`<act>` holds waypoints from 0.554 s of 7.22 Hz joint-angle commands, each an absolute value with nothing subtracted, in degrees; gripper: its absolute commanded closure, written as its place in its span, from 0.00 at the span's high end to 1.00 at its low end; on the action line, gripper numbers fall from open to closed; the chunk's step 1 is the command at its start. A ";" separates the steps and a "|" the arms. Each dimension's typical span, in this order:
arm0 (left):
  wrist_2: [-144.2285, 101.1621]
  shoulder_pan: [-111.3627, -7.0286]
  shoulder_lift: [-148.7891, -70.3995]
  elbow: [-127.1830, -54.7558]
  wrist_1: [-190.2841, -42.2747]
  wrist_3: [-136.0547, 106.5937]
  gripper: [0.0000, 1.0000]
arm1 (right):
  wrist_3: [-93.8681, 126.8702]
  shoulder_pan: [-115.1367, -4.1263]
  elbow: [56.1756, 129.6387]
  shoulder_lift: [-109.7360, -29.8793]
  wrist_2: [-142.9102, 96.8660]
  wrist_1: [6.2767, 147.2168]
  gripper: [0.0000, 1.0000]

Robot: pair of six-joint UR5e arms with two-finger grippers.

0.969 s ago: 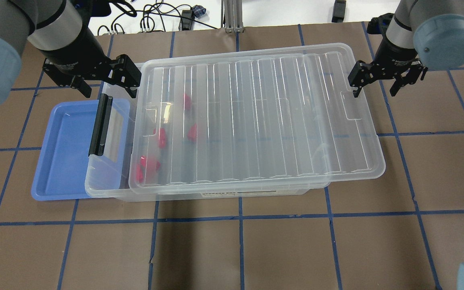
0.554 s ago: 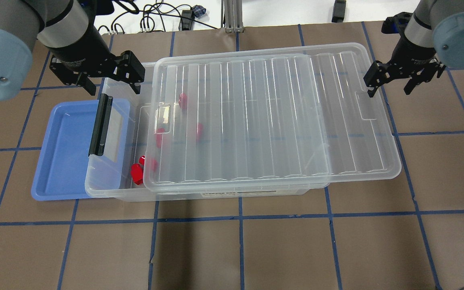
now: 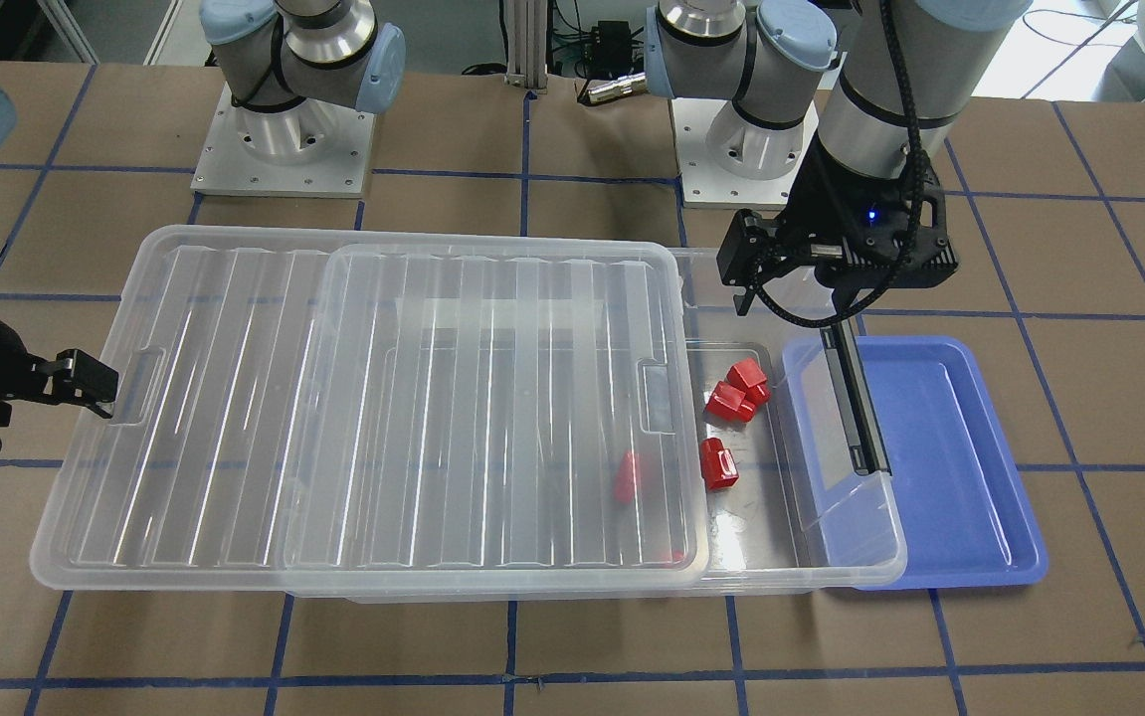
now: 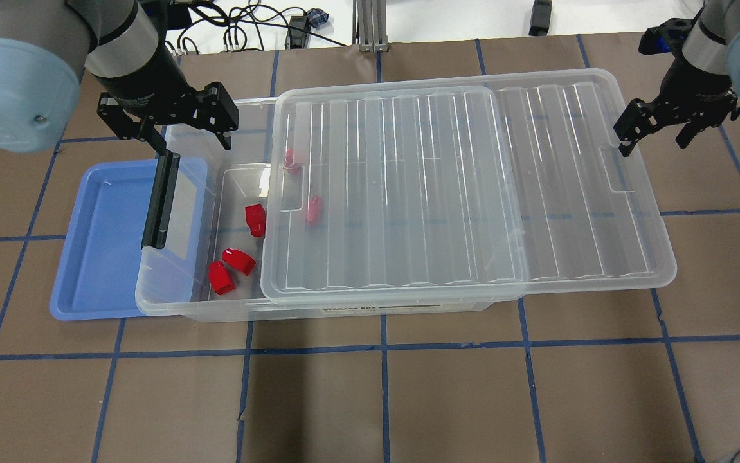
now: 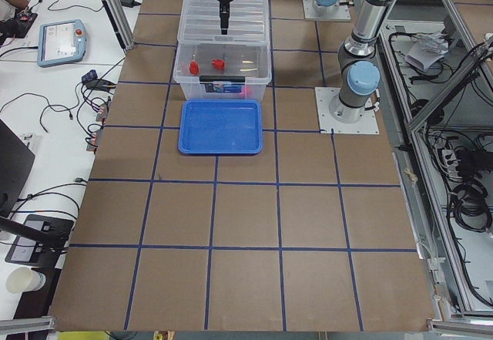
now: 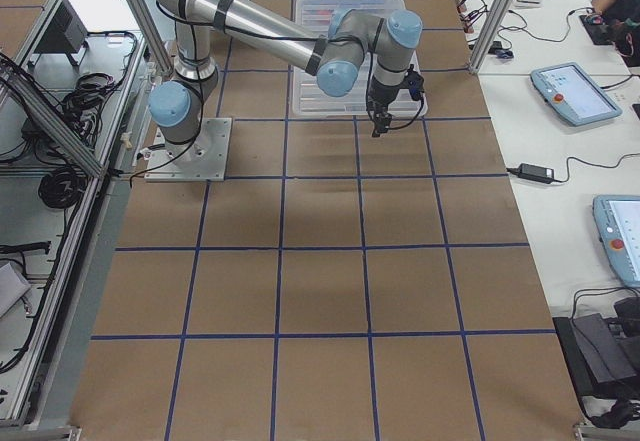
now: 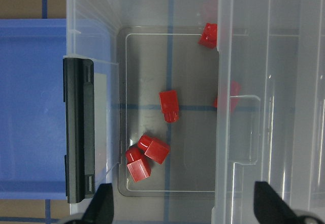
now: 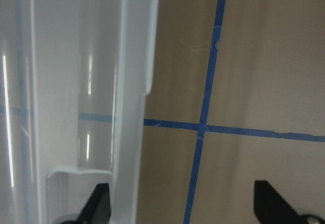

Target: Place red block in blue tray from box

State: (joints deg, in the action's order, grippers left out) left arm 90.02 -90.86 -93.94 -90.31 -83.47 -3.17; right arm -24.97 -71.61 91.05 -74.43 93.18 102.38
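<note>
Atop box [image 4: 183, 310], lid [image 4: 460, 193] over 2 red blks [image 4: 312, 209].

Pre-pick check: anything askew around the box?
Yes: the lid sits offset, overhanging the box on the robot's right, leaving only the end by the blue tray open. Two red blocks lie under it.

A robotics lab: teach pendants [image 6: 571, 94] and loose cables [image 4: 241, 29] flank a tape-gridded table [image 4: 447, 399] framed by aluminium posts [image 6: 497, 18].

Overhead and front-facing cameras looked down from opposite sides at mid-range, sharing the box [image 4: 170, 303] and blue tray [image 4: 99, 244], while end cameras watched along the table [image 5: 231, 278] from afar and wrist cameras hung close above the box's ends.
</note>
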 commanded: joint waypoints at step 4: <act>90.18 -89.83 -103.25 -95.17 -71.49 -3.16 1.00 | -28.47 -69.88 90.97 -74.09 94.75 103.45 1.00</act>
State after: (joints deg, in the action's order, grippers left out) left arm 90.23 -90.41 -100.88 -93.52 -75.53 -3.13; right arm -27.52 -70.42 91.04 -74.13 94.67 103.25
